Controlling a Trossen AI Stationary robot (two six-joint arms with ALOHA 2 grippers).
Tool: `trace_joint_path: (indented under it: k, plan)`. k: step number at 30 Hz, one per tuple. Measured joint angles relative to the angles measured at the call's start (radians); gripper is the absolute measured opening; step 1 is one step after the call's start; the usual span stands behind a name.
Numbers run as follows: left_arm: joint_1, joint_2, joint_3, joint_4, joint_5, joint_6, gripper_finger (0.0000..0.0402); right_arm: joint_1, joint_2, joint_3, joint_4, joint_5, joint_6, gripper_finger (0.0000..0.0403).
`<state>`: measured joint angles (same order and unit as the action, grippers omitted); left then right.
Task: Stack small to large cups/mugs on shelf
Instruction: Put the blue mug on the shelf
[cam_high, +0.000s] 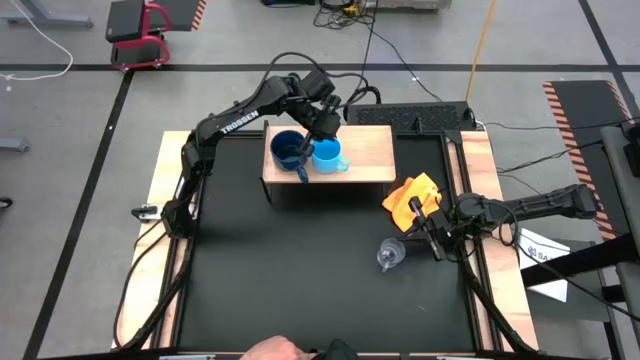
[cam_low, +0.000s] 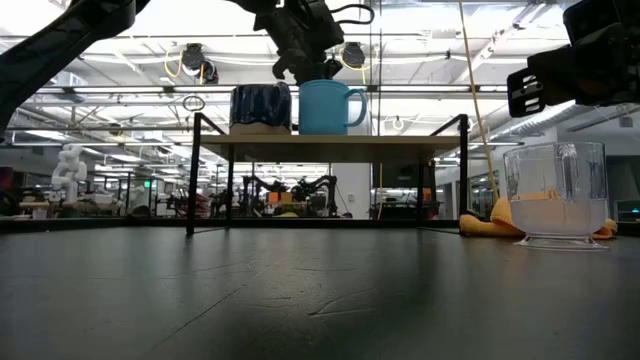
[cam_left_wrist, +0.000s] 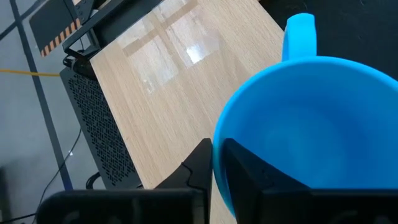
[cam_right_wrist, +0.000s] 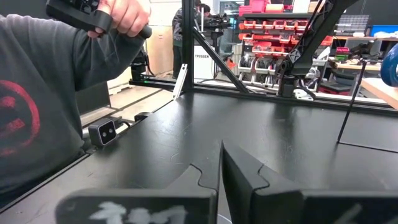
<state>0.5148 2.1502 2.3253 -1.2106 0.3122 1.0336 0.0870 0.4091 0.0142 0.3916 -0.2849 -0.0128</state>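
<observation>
Glass cup (cam_low: 556, 195) nearest, waiting on the table beside the clenched, empty right gripper (cam_high: 432, 234). We note the left gripper (cam_high: 322, 130) pinching the light blue mug (cam_high: 328, 155) rim on the shelf (cam_high: 368, 148), beside the navy mug (cam_high: 287, 149), likely letting go.

I count three cups: one dark navy-blue mug (cam_high: 287, 148), one sky-blue mug (cam_high: 328, 155), one clear glass cup (cam_high: 390, 254). One wood-topped shelf (cam_high: 366, 146), one orange-yellow cloth (cam_high: 411, 198).

Grey floor (cam_high: 80, 200), perhaps workshop shelving (cam_right_wrist: 273, 37)
</observation>
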Motion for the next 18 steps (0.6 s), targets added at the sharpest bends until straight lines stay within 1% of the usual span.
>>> trace_joint_path:
  k: [18]
  plan:
    - [0.0, 0.0, 0.001, 0.001, 0.008, -0.02, 0.004, 0.0, 0.018, 0.0, 0.0, 0.0, 0.0, 0.0009]
